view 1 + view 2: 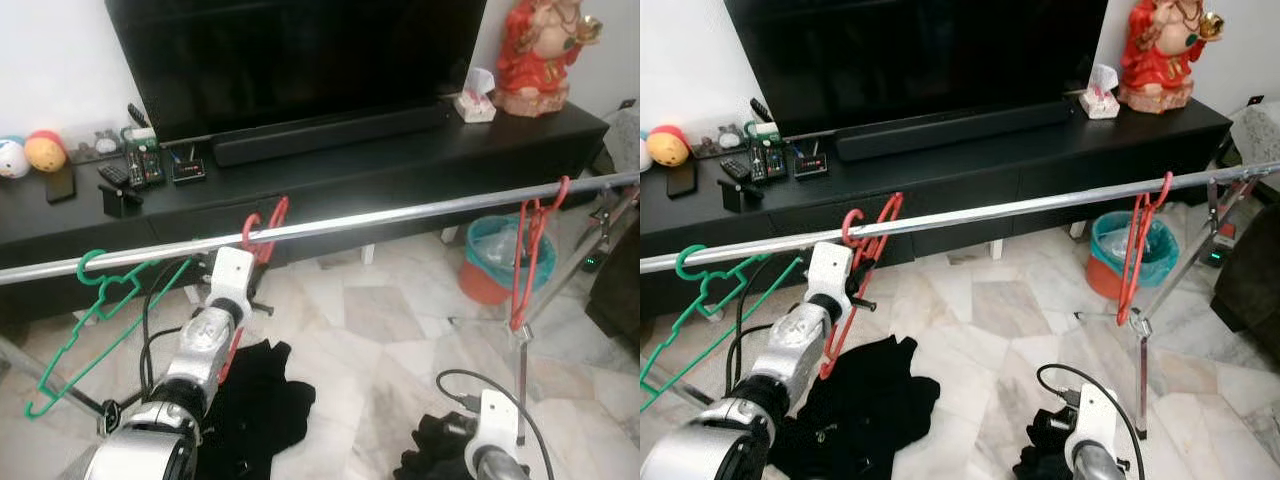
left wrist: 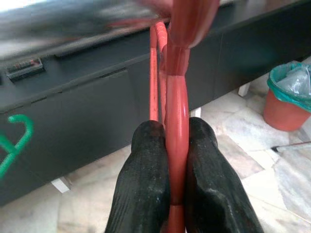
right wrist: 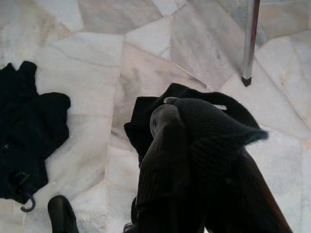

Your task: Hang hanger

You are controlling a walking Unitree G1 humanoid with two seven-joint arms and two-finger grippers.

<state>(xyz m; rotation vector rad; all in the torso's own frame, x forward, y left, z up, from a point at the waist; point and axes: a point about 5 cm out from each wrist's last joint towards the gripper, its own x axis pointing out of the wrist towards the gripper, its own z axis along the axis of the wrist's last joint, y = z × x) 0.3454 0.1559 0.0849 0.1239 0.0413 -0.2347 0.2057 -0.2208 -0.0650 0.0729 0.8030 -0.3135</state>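
The left end effector point(image 2: 176, 189) is clamping a red hanger point(image 1: 262, 238) whose hook is sitting over the metal rail point(image 1: 400, 215), between a green hanger point(image 1: 95, 320) and another red one point(image 1: 530, 255); the right end effector point(image 3: 194, 160) is gripping black fabric point(image 3: 214, 126) above the floor point(image 1: 390, 330)

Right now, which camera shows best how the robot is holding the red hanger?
The left wrist view: the red hanger sits close up, pinched between the left gripper's two black fingers. The eye views show the hanger's hook over the rail, but the grip is small there. The right wrist view looks at dark cloth.
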